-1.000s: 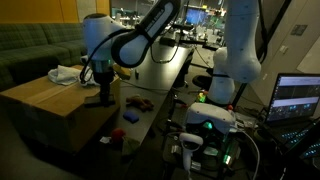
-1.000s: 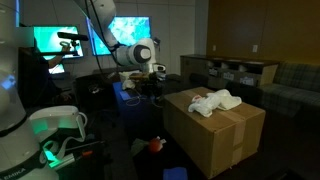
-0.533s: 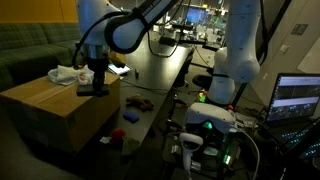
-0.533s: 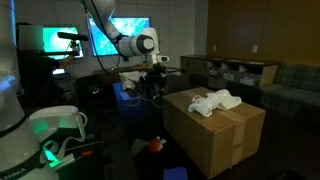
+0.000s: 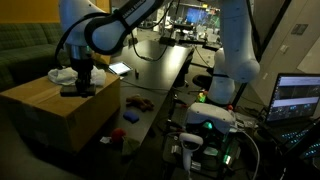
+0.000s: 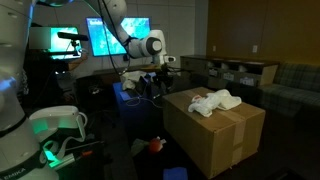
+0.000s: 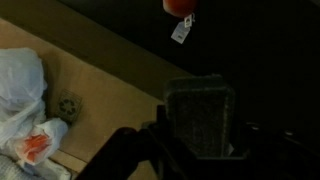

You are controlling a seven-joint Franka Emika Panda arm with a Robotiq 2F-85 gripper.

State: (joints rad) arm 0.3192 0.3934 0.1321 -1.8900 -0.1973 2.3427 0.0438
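My gripper hangs over the near corner of a big cardboard box, close to a crumpled white bag lying on top of it. Its jaws are shut on a dark, flat rectangular object with a mesh-like face, which fills the lower middle of the wrist view. In that view the box top runs along the left, with the white bag and a small round mark on it. In an exterior view the gripper sits over a corner of the box.
A red thing with a white tag lies on the dark surface beyond the box edge. Small red and blue items are scattered on the surface beside the box. A sofa, a desk and a laptop surround the area.
The arm has shifted slightly up and across over the box, carrying the dark object; the gripper now hangs over the box corner near the white bag. The jaws have not changed.
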